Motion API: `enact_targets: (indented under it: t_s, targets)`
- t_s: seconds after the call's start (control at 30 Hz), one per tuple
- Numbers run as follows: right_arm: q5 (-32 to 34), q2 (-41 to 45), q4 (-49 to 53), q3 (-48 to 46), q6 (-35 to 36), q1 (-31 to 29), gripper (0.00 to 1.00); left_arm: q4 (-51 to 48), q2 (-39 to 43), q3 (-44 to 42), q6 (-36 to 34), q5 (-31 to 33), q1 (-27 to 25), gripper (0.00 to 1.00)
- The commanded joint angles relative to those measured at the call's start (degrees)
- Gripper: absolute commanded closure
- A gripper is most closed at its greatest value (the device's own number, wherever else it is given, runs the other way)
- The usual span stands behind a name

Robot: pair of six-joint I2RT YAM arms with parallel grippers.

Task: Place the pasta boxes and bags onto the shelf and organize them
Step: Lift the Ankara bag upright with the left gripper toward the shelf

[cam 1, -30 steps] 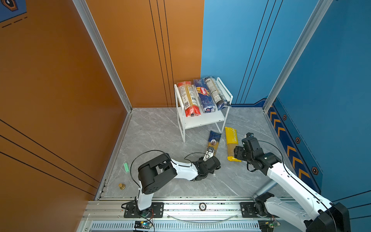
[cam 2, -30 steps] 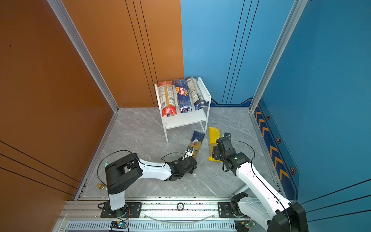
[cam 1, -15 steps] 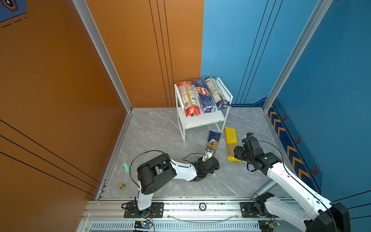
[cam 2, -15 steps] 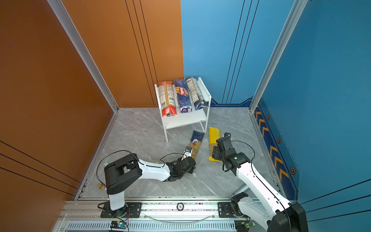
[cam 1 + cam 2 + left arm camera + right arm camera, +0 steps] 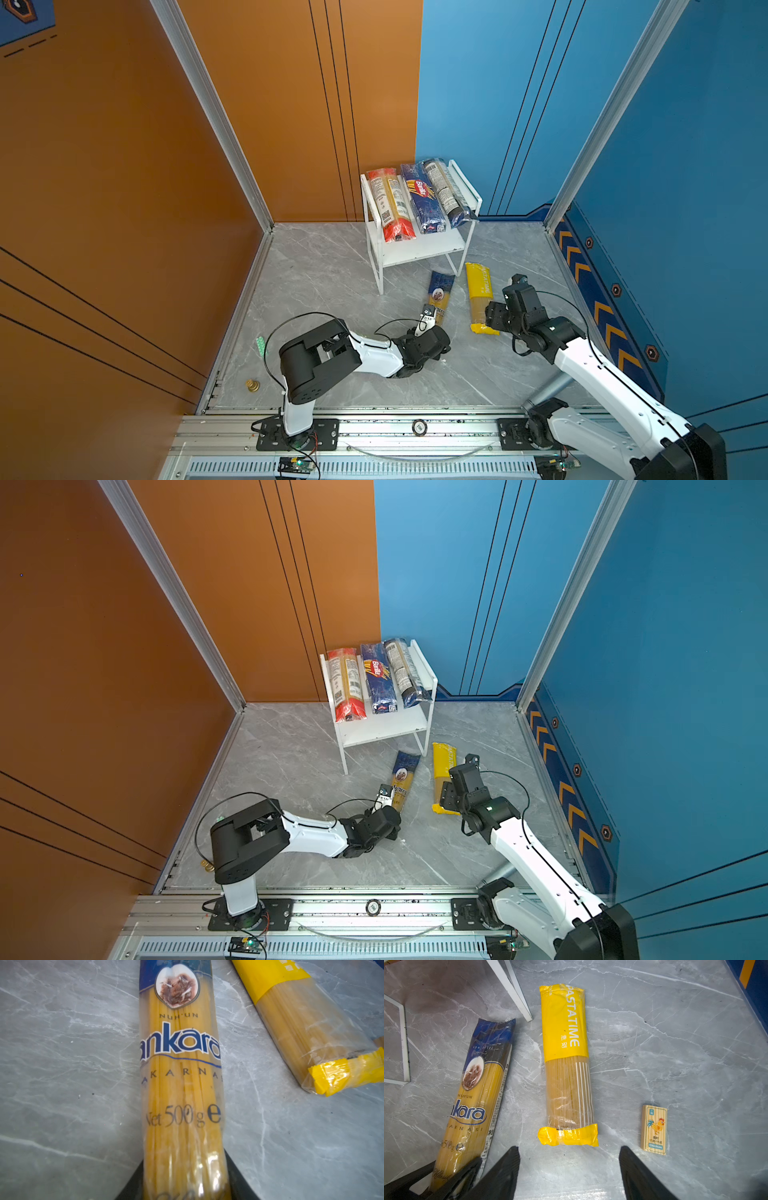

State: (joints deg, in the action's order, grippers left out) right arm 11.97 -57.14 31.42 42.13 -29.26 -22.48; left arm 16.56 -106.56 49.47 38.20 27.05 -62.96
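- Currently, the left gripper [image 5: 184, 1157] pinches one end of the blue-and-yellow clear plastic spaghetti pack [image 5: 180, 1084].
- The right gripper [image 5: 568, 1152], jaws spread, faces the bright yellow plastic spaghetti bag [image 5: 566, 1043] on the grey tabletop [image 5: 675, 1043].

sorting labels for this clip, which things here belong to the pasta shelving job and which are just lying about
Part of the job:
- shelf
- red-ended pack, Barilla pack, clear dark-labelled pack, all on its top board
- Ankara pack, yellow Pastatime pack, both not yet on it

Lying about:
- wooden chicken card
- small brass piece
- green strip
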Motion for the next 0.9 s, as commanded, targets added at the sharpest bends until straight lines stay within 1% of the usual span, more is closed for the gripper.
enact_targets:
  t_s: [0.0,0.23,0.43,0.63,0.87]
  targets:
    - [-0.3,0.7,1.5,0.1,-1.3,0.2,0.26,-5.9,0.3,-3.1,1.1,1.0,-0.1,1.0]
    - [-0.4,0.7,1.8,0.4,-1.7,0.2,0.26,-3.9,1.6,-5.0,1.8,0.7,-0.2,1.0]
    - [-0.3,1.1,2.2,0.5,-2.0,0.2,0.26,-0.8,5.4,-8.2,2.2,2.2,-0.5,1.0]
    - [-0.4,1.2,2.6,1.0,-2.6,0.1,0.26,1.9,9.0,-10.6,2.3,3.0,-1.9,1.0]
    - [-0.4,1.4,3.9,1.5,-2.8,-0.8,0.27,1.2,13.4,-10.2,1.8,7.3,-4.4,1.0]
